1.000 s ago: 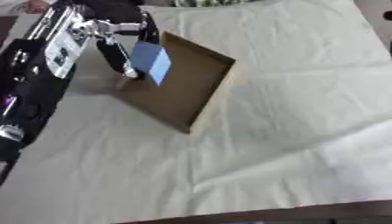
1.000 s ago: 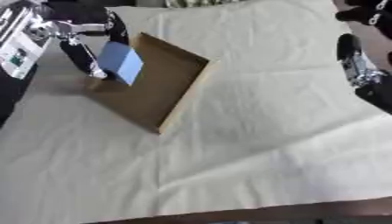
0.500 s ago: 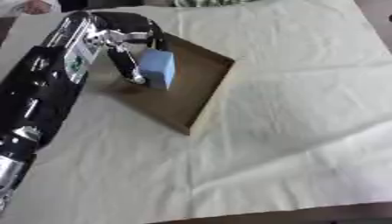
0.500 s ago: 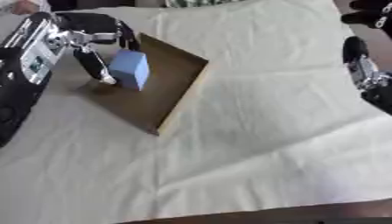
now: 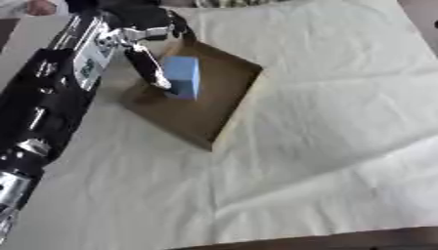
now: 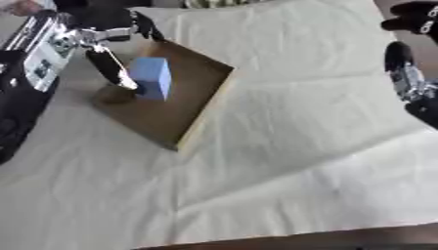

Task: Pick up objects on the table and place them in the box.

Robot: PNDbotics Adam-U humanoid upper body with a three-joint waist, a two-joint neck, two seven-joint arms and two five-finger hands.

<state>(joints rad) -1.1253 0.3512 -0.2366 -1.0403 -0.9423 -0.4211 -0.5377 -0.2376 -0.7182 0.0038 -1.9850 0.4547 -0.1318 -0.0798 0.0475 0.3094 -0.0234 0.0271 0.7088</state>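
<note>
left hand (image 5: pixel 150 53) pinches a blue block (image 5: pixel 182 77) low over the brown box (image 5: pixel 218 119), positioned to drop it in.

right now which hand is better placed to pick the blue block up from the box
Left. The left hand is open beside the blue block in the cardboard box. The right hand is far off at the right edge, away from the box.
</note>
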